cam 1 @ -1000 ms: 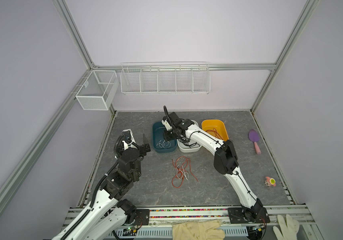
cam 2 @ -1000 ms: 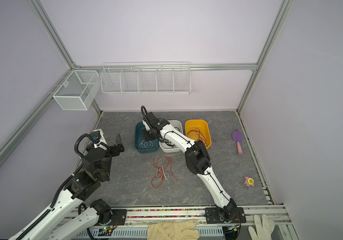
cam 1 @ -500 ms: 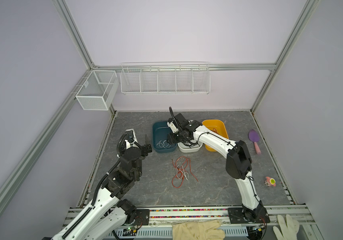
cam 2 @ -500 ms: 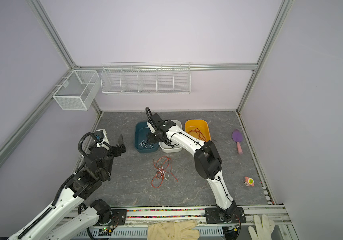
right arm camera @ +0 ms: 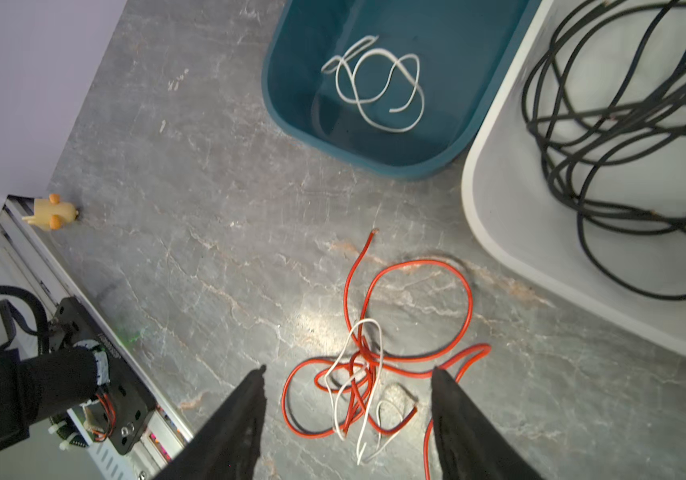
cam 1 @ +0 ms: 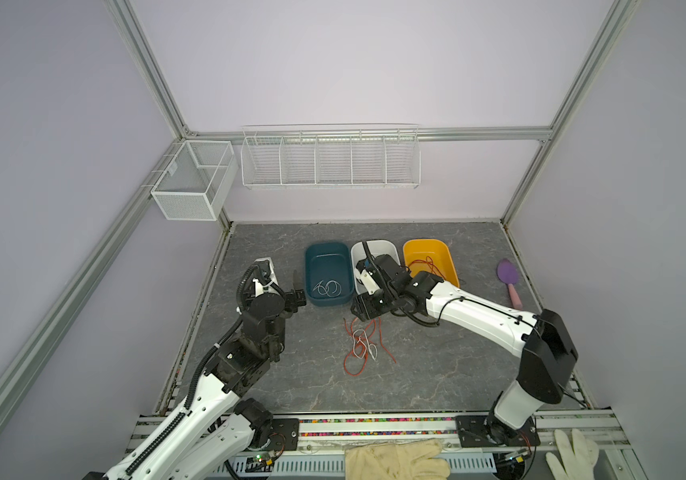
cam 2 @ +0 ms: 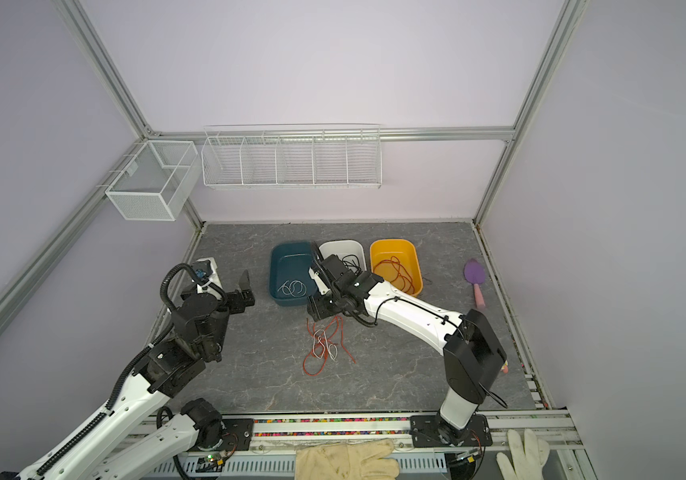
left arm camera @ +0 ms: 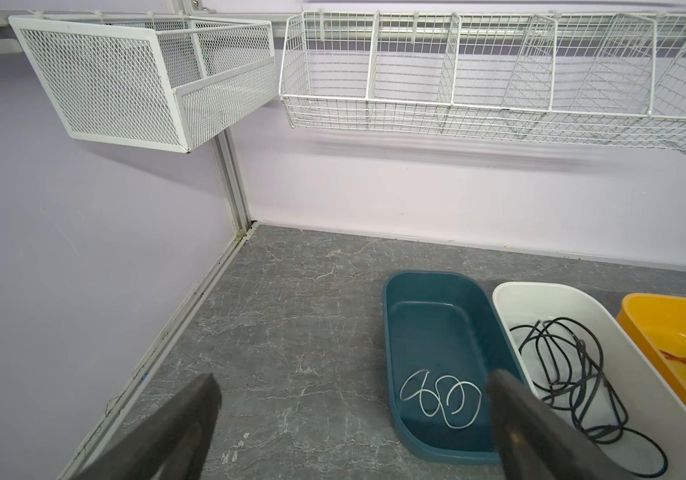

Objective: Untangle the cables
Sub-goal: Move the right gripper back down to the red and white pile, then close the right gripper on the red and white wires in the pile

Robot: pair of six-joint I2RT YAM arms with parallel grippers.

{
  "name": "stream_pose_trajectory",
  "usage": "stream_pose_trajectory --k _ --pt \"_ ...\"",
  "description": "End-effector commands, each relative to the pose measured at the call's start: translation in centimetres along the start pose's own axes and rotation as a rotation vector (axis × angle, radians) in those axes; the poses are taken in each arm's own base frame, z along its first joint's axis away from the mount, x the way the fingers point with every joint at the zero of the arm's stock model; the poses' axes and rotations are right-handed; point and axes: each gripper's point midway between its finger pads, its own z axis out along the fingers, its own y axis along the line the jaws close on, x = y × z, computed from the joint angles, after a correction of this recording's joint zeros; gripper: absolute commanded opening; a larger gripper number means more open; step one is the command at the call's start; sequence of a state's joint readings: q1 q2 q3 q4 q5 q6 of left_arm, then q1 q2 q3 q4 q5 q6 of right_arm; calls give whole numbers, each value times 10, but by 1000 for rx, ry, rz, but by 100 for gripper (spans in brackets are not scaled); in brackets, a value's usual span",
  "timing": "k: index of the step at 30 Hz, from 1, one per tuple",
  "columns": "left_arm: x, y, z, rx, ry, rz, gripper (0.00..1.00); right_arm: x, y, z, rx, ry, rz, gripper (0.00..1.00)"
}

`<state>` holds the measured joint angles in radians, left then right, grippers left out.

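Cables point(cam 1: 361, 343), a red-and-white knot stretched 12-to-6 on the counter point(cam 1: 436, 374) in a top view, lie just at 6 o'clock of the right jaws, parted and empty, far nearer than the wide-open, empty left jaws at 10 o'clock.

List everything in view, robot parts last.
teal bin: 1, teal, table's back, holding white cable
white bin: 1, white, middle, holding black cable
yellow bin: 1, yellow, rightmost, holding red cable
tangle: 1, red and white, before bins
brush: 1, purple, table's right
toy: 1, yellow-orange, table's edge
wire rack: 1, white, back wall
mesh basket: 1, white, left wall
gloves: 2, pale, front rail
left pincer: 1, black, open, beside teal bin
right pincer: 1, black, open, above tangle
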<state>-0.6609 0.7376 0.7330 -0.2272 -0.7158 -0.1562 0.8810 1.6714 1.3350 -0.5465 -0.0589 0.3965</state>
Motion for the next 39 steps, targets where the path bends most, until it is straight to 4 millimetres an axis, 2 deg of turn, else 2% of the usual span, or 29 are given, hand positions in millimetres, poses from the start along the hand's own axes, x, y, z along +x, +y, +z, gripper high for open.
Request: stream_pose_trajectory --k 1,5,10,17,30,39 --pt "-9 0 -2 8 -6 -20 100 13 -1 3 24 -11 17 65" --pt "-8 -1 -2 9 -5 -19 100 31 -7 13 44 15 33 65" --pt "-6 -3 0 19 3 -15 100 43 -6 24 39 44 40 62" --pt "-6 -3 0 19 5 -15 100 51 -6 36 37 69 44 52" --pt "-6 -3 0 19 5 -16 100 64 -15 52 70 92 65 48" --pt "-7 -3 0 19 4 -17 100 71 -18 61 73 109 78 39"
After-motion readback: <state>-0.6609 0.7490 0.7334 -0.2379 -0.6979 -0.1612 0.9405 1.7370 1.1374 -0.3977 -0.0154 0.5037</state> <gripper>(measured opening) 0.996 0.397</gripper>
